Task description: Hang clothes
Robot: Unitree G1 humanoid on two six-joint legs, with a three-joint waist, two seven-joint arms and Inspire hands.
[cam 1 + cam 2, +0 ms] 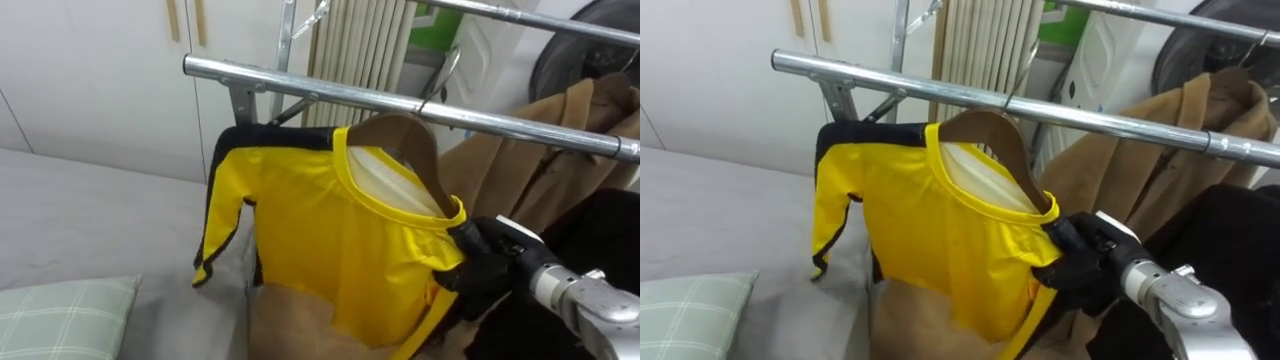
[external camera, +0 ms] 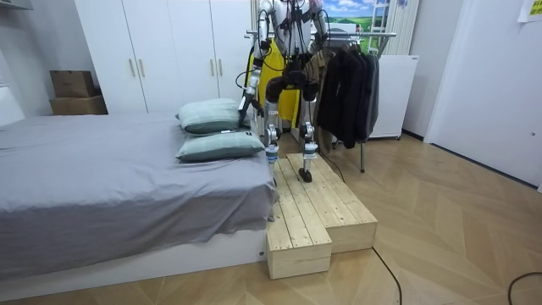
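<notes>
Eye views: soft, even indoor light, bright overall; the steel rail (image 1: 330, 92) across the upper frame carries thin white glare streaks along its top, and the yellow shirt (image 1: 320, 230) at centre shows only mild shade in its folds. Room view: diffuse light, faint sheen on the wood floor (image 2: 457, 229) lower right, soft shadow beneath the bed (image 2: 127, 178) overhang lower left, dark coats (image 2: 347, 85) upper centre reading near-black.

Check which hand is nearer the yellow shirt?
Right. The right hand grips the yellow shirt at its shoulder, on the hanger under the rail. The left hand is too small in the room view to place against it.
</notes>
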